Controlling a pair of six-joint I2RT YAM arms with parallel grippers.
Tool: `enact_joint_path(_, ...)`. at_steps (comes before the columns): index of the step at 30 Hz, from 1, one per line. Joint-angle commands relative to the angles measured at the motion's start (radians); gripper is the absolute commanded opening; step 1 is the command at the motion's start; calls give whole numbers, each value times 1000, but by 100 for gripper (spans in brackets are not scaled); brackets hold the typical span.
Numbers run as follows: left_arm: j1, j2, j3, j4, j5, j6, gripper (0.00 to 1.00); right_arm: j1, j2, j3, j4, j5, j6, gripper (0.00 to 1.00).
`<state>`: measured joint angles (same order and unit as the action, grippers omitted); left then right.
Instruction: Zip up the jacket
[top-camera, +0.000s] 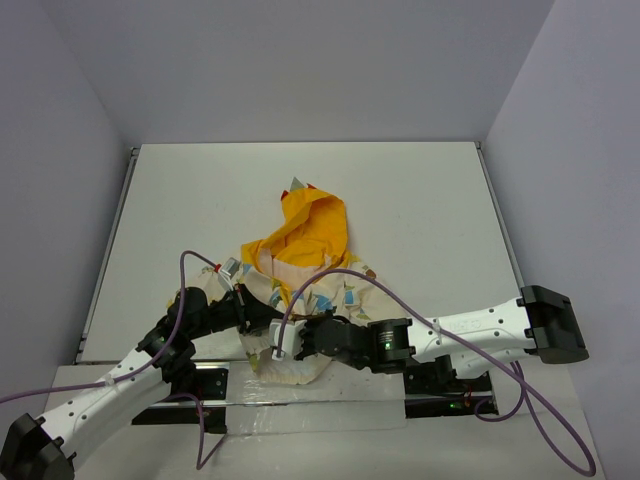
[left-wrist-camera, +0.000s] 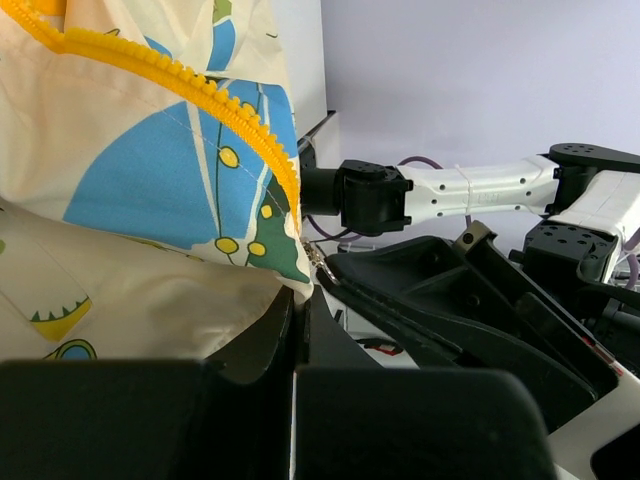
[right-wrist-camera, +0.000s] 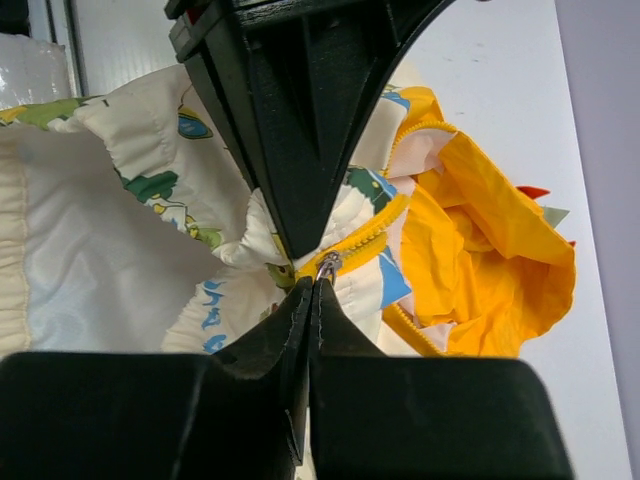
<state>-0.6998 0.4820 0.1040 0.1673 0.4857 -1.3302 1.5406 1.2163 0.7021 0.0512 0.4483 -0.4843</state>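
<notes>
The right claw (right-wrist-camera: 315, 290) is pinching narrow, its tips holding the small metal zipper pull (right-wrist-camera: 327, 265) at the low end of the jacket's front. Opposite it, the left claw (left-wrist-camera: 295, 315) is clamping tight on the cream hem of the jacket (top-camera: 318, 292), just beside the pull, bracing the cloth. Above the pull the yellow zipper teeth (left-wrist-camera: 180, 82) are running bare and unjoined, and the front is gaping, showing orange lining. Farther out, the hood (top-camera: 312, 222) is lying crumpled toward the middle of the table (top-camera: 430, 200), with the hem sitting at the near edge between the two arms. By this look, the grip is in place but the zipping is barely starting, with nearly the whole run waiting to be closed.
</notes>
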Motion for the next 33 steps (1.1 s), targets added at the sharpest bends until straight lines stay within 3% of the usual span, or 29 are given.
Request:
enact_joint_path(1, -3, 1, 42, 41, 36, 9, 0, 6, -3, 40, 51, 42, 15, 0)
enact_joint_path(13, -4, 3, 42, 47, 52, 12, 0, 6, 43, 62, 47, 55, 15, 0)
enact_joint_path(25, -3, 0, 43, 48, 59, 14, 0, 4, 68, 79, 52, 70, 16, 8)
enact_joint_path(28, -3, 0, 39, 51, 61, 13, 0, 4, 61, 72, 72, 85, 20, 1)
enact_joint_path(33, -4, -1, 37, 52, 70, 12, 0, 3, 56, 64, 98, 104, 24, 0)
